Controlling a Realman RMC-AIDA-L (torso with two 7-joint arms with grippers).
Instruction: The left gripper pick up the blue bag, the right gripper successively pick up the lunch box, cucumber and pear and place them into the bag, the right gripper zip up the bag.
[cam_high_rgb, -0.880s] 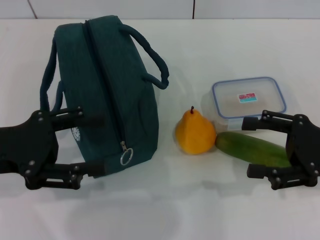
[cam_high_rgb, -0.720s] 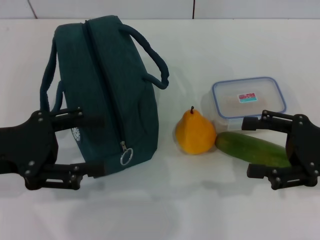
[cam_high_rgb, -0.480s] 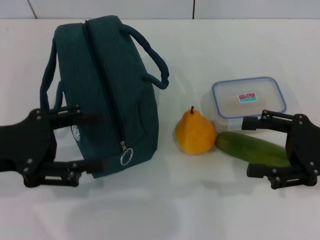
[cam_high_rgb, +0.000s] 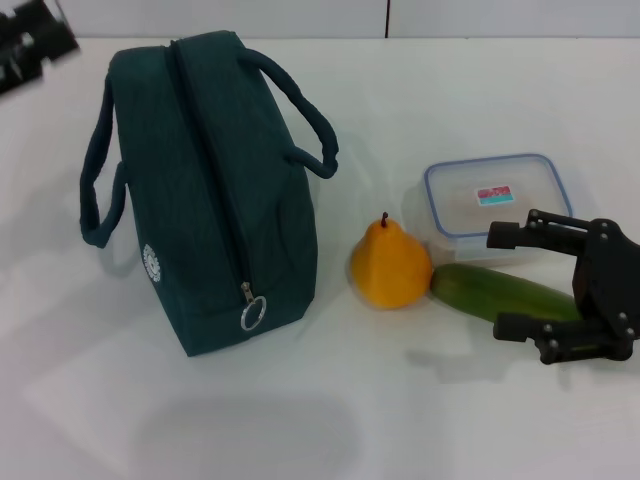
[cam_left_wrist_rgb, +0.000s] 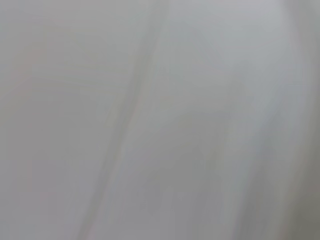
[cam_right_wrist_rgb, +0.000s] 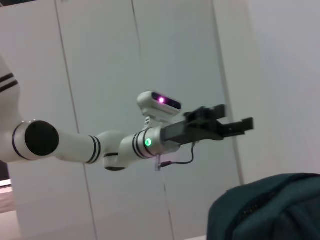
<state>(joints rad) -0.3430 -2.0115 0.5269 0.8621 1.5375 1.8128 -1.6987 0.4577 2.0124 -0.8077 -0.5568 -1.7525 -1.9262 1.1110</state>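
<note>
Blue bag (cam_high_rgb: 205, 190): stands upright on the white table (cam_high_rgb: 330, 420) at about 9 o'clock in the head view, zipper shut, ring pull (cam_high_rgb: 252, 313) hanging at its near end; nothing holds it.
Left gripper (cam_right_wrist_rgb: 220, 127): raised high off the table, seen from the right wrist view above the bag's top, fingers apart and empty; in the head view only a dark blurred piece shows at 10 o'clock.
Right gripper (cam_high_rgb: 520, 282): raised off the table at 4 o'clock, jaws spread wide and empty, one finger over the lunch box's near edge, the other in front of the cucumber.
Lunch box (cam_high_rgb: 497, 197): at 3 o'clock, lid on.
Cucumber (cam_high_rgb: 500, 295): lies just in front of the lunch box, its end close to or touching the pear (cam_high_rgb: 390, 264).
Risk, bag: it is closed and unheld, so anything brought to it likely has no way in; a one-sided pull on a handle (cam_high_rgb: 300, 115) could tip it.
Risk, right side: the open jaws are well above the cucumber, so closing here would catch neither it nor the box.
</note>
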